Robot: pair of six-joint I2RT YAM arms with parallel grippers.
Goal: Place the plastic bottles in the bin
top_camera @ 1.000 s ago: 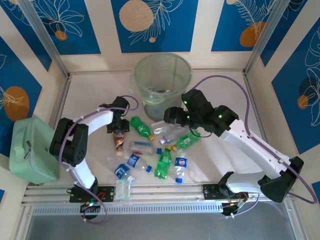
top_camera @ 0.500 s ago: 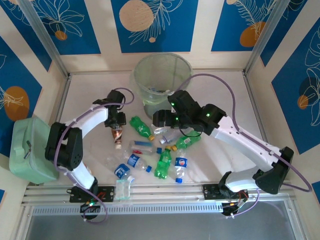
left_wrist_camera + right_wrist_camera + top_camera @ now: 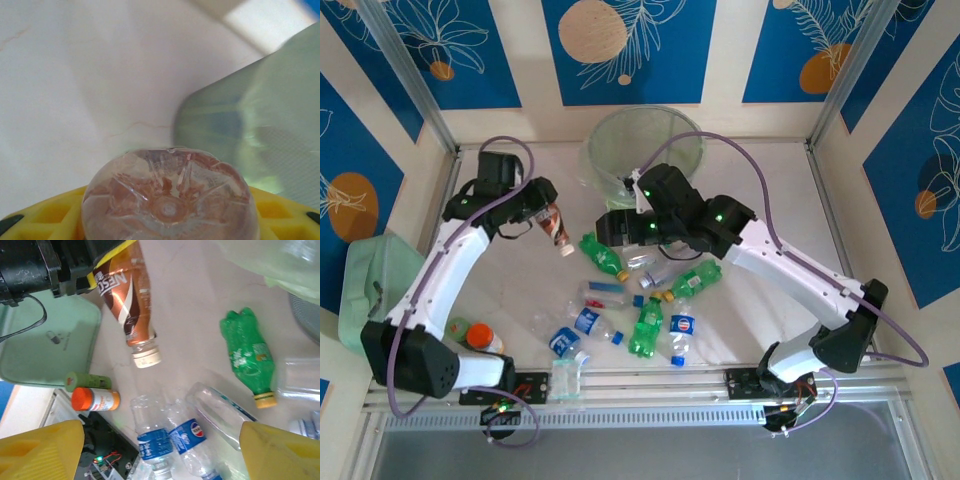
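From above, we see the left jaws clamped on a brown bottle (image 3: 558,226). It is lifted off the tabletop (image 3: 775,190) with its white cap tilted down, left of the bin (image 3: 645,150). The bin stands at the far middle. The right jaws hover just on the near side of the bin, over the far edge of the bottles (image 3: 640,300). These lie scattered across the near middle: green ones, clear ones, several with blue labels. A mint box (image 3: 370,290) sits at the left edge, with an orange-capped bottle (image 3: 480,337) near it.

At the left wrist, we look onto the brown bottle's base (image 3: 170,200), gripped between yellow pads (image 3: 45,217) on either side. The bin (image 3: 260,110) shows blurred on the right.

At the right wrist, the right jaws stand wide, with their yellow pads (image 3: 42,450) in both lower corners and nothing between them. Beneath lie a green bottle (image 3: 250,357) with a yellow cap and blue-labelled bottles (image 3: 192,432). The brown bottle (image 3: 127,305) hangs cap-down in the left jaws, with the orange-capped bottle (image 3: 95,400) beside the mint box (image 3: 45,345).
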